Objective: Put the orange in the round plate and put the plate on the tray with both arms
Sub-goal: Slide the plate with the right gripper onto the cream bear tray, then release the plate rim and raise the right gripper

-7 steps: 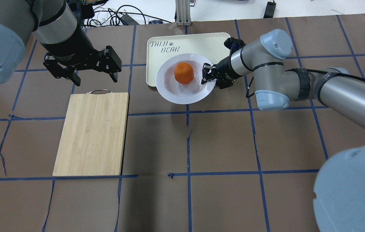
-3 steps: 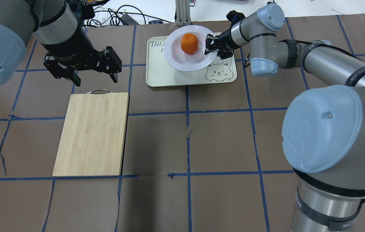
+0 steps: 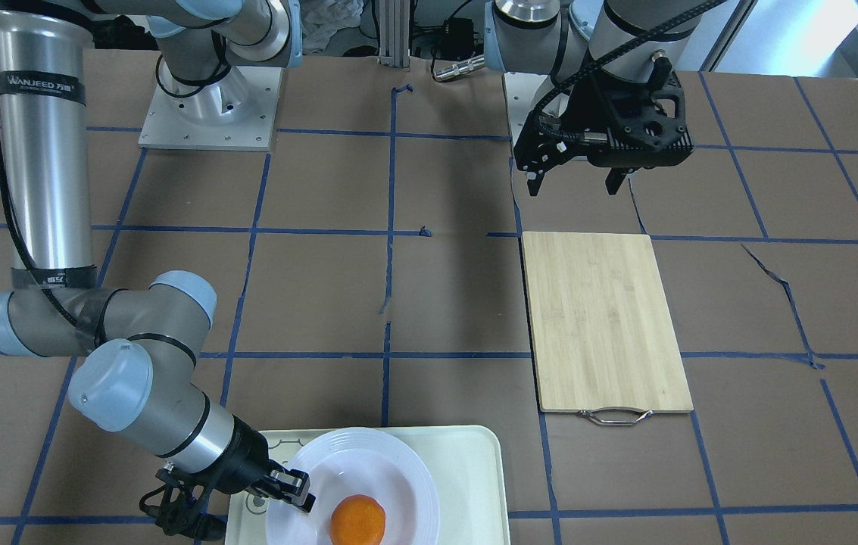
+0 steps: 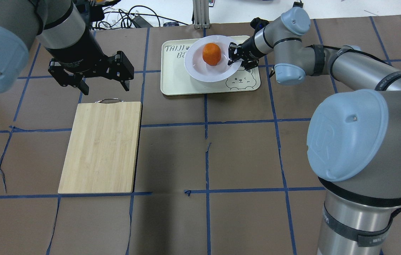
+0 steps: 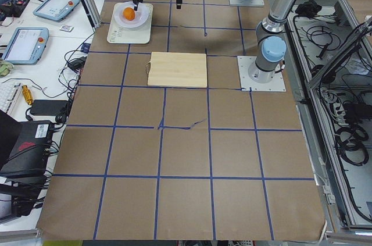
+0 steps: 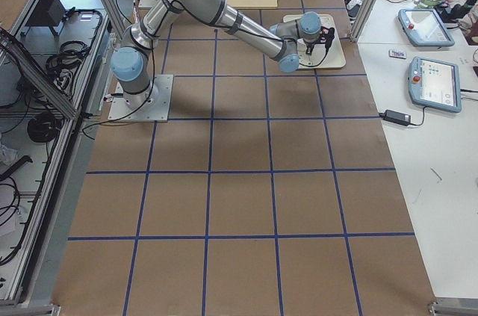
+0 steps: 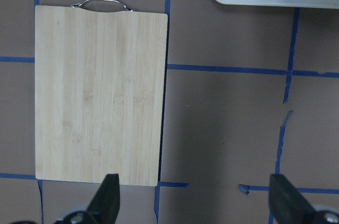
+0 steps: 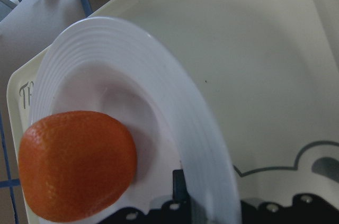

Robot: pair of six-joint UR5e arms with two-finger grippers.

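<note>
Brown taped surface (image 4: 242,156), from the left: left end effector (image 4: 105,88) idles, jaws apart, near the cutting board (image 4: 101,147). The round plate (image 4: 200,72) carrying the orange (image 4: 211,54) has just swung over the tray (image 4: 175,83), rim pinched in the right end effector (image 4: 235,56); set-down looks close.

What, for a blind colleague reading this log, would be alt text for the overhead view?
The right gripper holds the rim of a white plate carrying an orange, over a cream tray. The left gripper hangs open near a wooden cutting board.
</note>
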